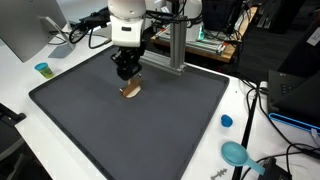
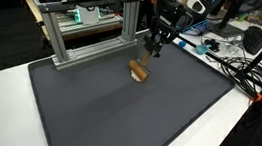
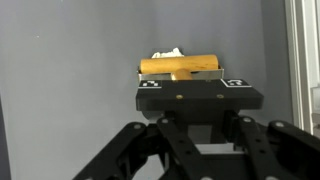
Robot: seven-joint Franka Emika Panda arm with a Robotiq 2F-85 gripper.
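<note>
Fingers [image 1: 121,70] of the gripper [image 1: 127,76]: partly closed. They hold a wooden piece [image 1: 131,90] above the far part of the grey mat [image 1: 90,125].

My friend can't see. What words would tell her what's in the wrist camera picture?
A black gripper fills the bottom, and just past it a yellow-brown stick is held sideways above a dark grey mat. Behind the stick peeks something small and white, too blurry to name.
</note>
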